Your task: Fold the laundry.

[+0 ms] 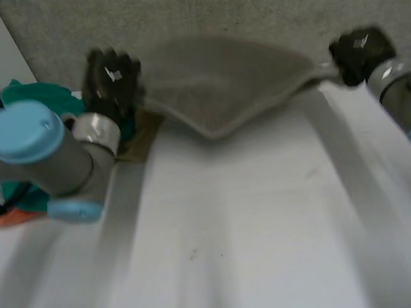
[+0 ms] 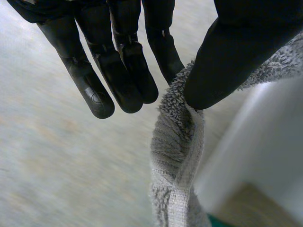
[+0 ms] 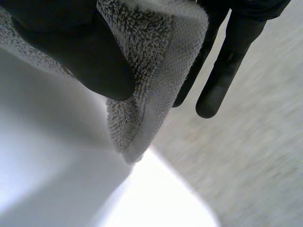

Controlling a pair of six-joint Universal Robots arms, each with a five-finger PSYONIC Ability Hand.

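A grey terry towel (image 1: 220,86) hangs stretched between my two hands above the far part of the white table (image 1: 235,224), sagging in the middle. My left hand (image 1: 112,79) holds its left corner; in the left wrist view the thumb (image 2: 232,56) pinches the towel (image 2: 177,142) against the fingers (image 2: 128,71). My right hand (image 1: 360,53) holds the right corner; in the right wrist view the thumb (image 3: 90,61) presses the towel (image 3: 151,66) against the fingers (image 3: 227,66).
A teal and orange heap of other laundry (image 1: 19,196) lies at the table's left side behind my left arm (image 1: 35,146). A grey concrete wall stands beyond the table. My right arm (image 1: 409,99) stands at the right edge.
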